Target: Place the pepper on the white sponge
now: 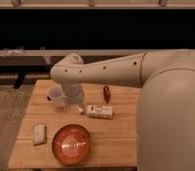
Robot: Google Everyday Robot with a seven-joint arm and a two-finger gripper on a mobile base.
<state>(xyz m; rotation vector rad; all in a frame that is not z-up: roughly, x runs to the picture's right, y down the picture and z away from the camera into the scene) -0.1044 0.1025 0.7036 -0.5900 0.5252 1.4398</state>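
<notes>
My hand point(59, 98) hangs low over the far-left part of the tabletop point(118, 142), fingers spread, grasping nothing. The pepper point(106, 93) lies on the wood to the right of the hand, apart from it, just beyond the white box point(100, 111). The white sponge point(39, 133) sits flat by the near-left edge, well apart from the pepper. An orange bowl point(71, 144) stands just right of the sponge, at the near edge.
</notes>
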